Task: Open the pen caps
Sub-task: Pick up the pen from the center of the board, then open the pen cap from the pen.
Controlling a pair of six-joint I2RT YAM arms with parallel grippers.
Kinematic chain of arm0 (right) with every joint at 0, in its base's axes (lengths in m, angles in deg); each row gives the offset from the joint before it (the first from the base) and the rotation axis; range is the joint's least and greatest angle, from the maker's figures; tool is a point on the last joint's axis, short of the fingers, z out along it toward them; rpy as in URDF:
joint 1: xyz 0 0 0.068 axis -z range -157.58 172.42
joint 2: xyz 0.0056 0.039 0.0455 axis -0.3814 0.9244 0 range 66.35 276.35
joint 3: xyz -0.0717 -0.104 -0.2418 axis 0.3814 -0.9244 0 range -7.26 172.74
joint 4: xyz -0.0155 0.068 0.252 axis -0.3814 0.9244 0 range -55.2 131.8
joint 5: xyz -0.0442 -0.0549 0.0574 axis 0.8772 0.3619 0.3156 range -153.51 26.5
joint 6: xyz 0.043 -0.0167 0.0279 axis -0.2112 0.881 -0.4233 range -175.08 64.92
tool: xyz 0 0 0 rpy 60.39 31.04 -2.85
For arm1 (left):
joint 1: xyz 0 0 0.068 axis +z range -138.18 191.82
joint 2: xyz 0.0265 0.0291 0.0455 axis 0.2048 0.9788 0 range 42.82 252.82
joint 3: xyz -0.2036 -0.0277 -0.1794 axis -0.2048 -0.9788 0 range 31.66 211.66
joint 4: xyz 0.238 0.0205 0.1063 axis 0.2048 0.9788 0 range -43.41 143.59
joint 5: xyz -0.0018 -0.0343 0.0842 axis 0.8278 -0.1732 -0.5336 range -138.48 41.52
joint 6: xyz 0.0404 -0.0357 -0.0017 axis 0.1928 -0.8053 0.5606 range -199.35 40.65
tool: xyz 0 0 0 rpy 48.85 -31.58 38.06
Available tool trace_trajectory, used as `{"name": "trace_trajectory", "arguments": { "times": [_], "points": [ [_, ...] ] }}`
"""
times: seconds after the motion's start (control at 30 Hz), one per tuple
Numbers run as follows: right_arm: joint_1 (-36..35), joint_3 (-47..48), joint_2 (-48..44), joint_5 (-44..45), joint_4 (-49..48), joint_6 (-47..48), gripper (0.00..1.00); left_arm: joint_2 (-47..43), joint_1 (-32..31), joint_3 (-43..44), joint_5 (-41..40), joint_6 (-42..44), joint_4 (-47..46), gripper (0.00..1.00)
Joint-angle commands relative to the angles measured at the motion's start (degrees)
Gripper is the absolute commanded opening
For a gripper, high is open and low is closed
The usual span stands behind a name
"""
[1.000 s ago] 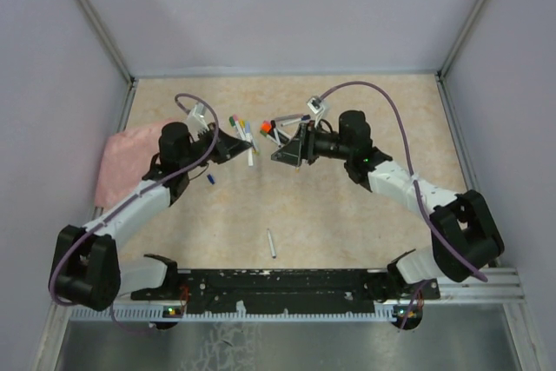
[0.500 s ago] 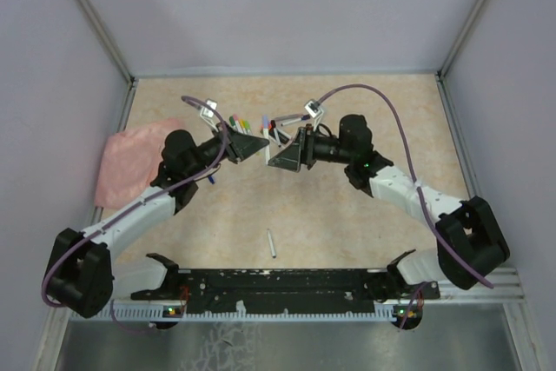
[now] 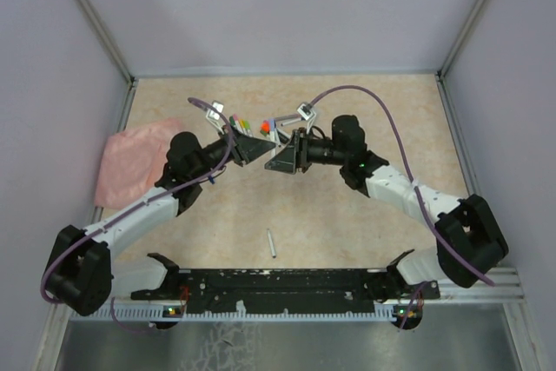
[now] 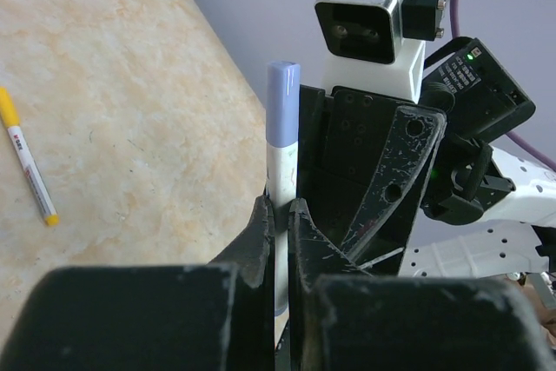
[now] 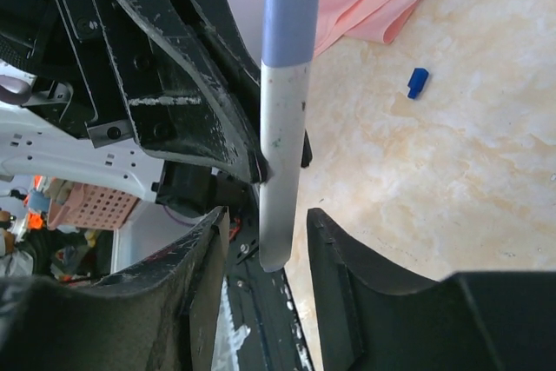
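My left gripper (image 4: 280, 215) is shut on the white barrel of a pen (image 4: 282, 171) that carries a lavender cap (image 4: 283, 102). It holds the pen above the table, between the two arms. My right gripper (image 5: 265, 241) faces it with its jaws on either side of the pen's (image 5: 282, 171) bare white end, and a gap shows on each side. The lavender cap (image 5: 291, 6) sits at the far end, beyond the left fingers. From above, the left gripper (image 3: 256, 152) and right gripper (image 3: 276, 161) meet tip to tip just in front of the pile of pens (image 3: 248, 123).
A pink cloth (image 3: 130, 158) lies at the left. One loose grey pen (image 3: 272, 243) rests near the front rail. A yellow-ended pen (image 4: 26, 158) and a loose blue cap (image 5: 418, 82) lie on the table. Grey walls enclose three sides.
The left gripper carried the pen right and toward the middle. The right gripper moved left to meet it, and its jaws have narrowed around the pen's white end.
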Motion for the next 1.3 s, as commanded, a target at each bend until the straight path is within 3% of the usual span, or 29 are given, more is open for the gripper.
{"name": "trace_trajectory", "arguments": {
  "times": [0.0,0.23,0.33,0.57,0.67,0.73,0.97,1.27],
  "points": [
    [-0.72,3.47,0.11,0.66,-1.21,0.42,0.39,-0.5,-0.6,0.78,-0.76,0.19,-1.79,0.0],
    [-0.9,3.15,-0.27,0.75,-0.95,0.31,0.0,-0.71,-0.78,1.38,-0.91,0.66,-0.96,0.04],
    [-0.8,2.73,-0.77,0.55,-0.99,0.75,0.0,-1.53,-0.84,1.76,-1.71,2.3,0.67,0.2],
    [-0.76,1.72,-1.88,-1.92,-1.31,2.86,0.0,-6.66,-0.38,1.06,-7.06,7.17,4.27,0.69],
    [-0.79,1.65,-1.89,-3.23,-1.49,3.64,0.0,-8.74,0.41,1.02,-8.59,8.07,5.85,0.86],
    [-0.77,1.55,-1.73,-4.4,-2.12,3.7,0.0,-9.57,1.07,1.11,-8.34,8.08,5.8,0.91],
    [-0.76,1.26,-0.93,-7.71,-5.1,2.82,0.0,-4.1,4.96,7.12,3.09,4.32,7.36,0.89],
    [-0.81,1.09,-0.79,-8.91,-5.52,2.86,0.0,3.09,6.41,10.43,11.82,-1.96,0.81,0.67]
  ]
}}
